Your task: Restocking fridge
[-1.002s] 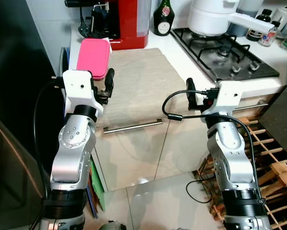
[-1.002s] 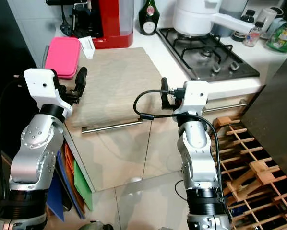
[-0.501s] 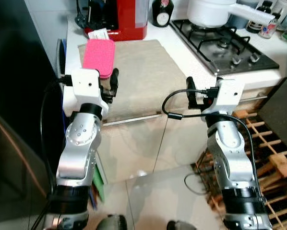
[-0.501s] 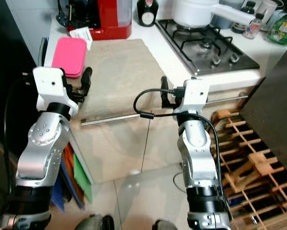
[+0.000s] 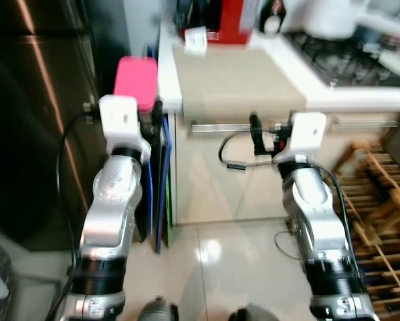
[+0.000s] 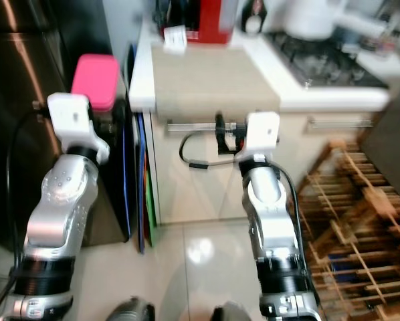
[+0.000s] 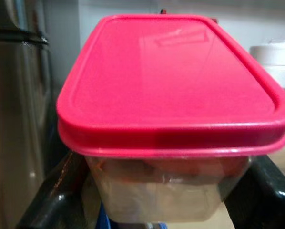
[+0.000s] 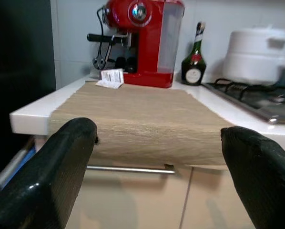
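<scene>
The left hand (image 7: 157,191) is gripping a box (image 7: 173,109) with a pink lid, its two black fingers (image 7: 52,200) pressing on the clear sides just under the lid's rim. In the head views the box (image 5: 135,81) is sitting raised in the air, beside the tabletop's (image 5: 237,83) left edge and in front of the dark fridge (image 5: 33,114), apart from both. Something reddish is showing through the box's clear wall, too blurred to make out.

The right hand (image 8: 157,157) is standing open and empty, its fingers (image 8: 61,157) wide apart, facing the tabletop's front edge (image 8: 133,119) near a drawer handle (image 8: 128,169). A beige mat (image 8: 137,107) is covering the tabletop and hanging over its front. Behind it a red coffee machine (image 8: 142,43) is standing with a slip of paper (image 8: 110,78) beside it, then a dark bottle (image 8: 196,59), a white pot (image 8: 259,50) and a gas hob (image 8: 257,98). A wooden rack (image 6: 360,221) is standing on the floor to the right, and flat coloured boards (image 6: 138,174) are leaning in the gap between fridge and cabinet.
</scene>
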You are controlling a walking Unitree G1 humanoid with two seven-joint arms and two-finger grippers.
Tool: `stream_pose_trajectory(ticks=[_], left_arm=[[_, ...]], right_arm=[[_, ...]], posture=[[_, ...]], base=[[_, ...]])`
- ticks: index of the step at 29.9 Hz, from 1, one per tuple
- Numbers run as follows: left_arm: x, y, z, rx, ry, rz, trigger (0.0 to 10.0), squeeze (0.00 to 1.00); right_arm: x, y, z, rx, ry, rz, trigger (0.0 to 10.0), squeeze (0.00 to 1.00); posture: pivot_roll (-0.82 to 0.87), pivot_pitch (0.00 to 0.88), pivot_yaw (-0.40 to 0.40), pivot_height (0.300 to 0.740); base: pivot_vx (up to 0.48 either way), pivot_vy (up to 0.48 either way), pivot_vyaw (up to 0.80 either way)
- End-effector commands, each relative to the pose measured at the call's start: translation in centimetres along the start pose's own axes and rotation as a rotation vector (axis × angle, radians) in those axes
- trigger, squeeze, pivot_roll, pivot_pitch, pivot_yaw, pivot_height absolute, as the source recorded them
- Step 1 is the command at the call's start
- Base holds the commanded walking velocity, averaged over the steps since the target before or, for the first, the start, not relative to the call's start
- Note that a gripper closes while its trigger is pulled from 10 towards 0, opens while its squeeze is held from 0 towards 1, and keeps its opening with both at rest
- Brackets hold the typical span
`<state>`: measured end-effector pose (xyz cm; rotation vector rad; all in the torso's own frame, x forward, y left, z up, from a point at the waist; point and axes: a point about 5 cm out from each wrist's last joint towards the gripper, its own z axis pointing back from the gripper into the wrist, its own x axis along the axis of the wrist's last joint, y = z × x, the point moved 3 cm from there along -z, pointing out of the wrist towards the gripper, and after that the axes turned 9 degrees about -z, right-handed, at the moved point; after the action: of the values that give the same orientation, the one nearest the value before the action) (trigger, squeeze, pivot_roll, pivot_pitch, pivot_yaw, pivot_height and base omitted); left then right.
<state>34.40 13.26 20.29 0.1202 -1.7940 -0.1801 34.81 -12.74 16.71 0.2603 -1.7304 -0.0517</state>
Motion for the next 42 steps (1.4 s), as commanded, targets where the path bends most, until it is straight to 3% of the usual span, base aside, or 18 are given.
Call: stream_pose_trajectory(ticks=[1,10,19,28,42], left_arm=[[0.2,-0.5,-0.1,-0.015,-0.003,0.000,10.0,0.00],[-0.3,-0.9,0.3,-0.071,0.007,0.029,10.0,0.00],[-1.2,-2.7,0.6,-0.247,0.015,0.102,10.0,0.00],[-1.8,-3.6,0.6,-0.301,0.038,0.128,10.0,0.00],[-1.2,-4.4,-0.1,-0.347,0.006,0.121,10.0,0.00]], right_arm=[[0.4,-0.4,-0.1,-0.009,-0.006,0.014,10.0,0.00],[-0.3,-1.0,0.1,-0.025,0.027,0.028,10.0,0.00],[-0.7,-2.0,0.8,-0.059,0.032,0.047,10.0,0.00],[-1.0,-2.4,1.6,-0.081,0.037,0.049,10.0,0.00],[-0.4,-2.4,1.3,-0.094,0.003,0.050,10.0,0.00]], posture=[[-0.09,0.000,-0.006,0.740],[-0.09,0.000,-0.004,0.740],[-0.11,0.000,-0.002,0.740],[-0.14,0.000,0.020,0.740],[-0.14,0.000,0.030,0.740]], base=[[-0.356,0.000,0.00],[-0.035,0.000,-0.44],[0.000,-0.476,-0.60],[0.000,-0.480,-0.59],[0.000,-0.480,-0.51]])
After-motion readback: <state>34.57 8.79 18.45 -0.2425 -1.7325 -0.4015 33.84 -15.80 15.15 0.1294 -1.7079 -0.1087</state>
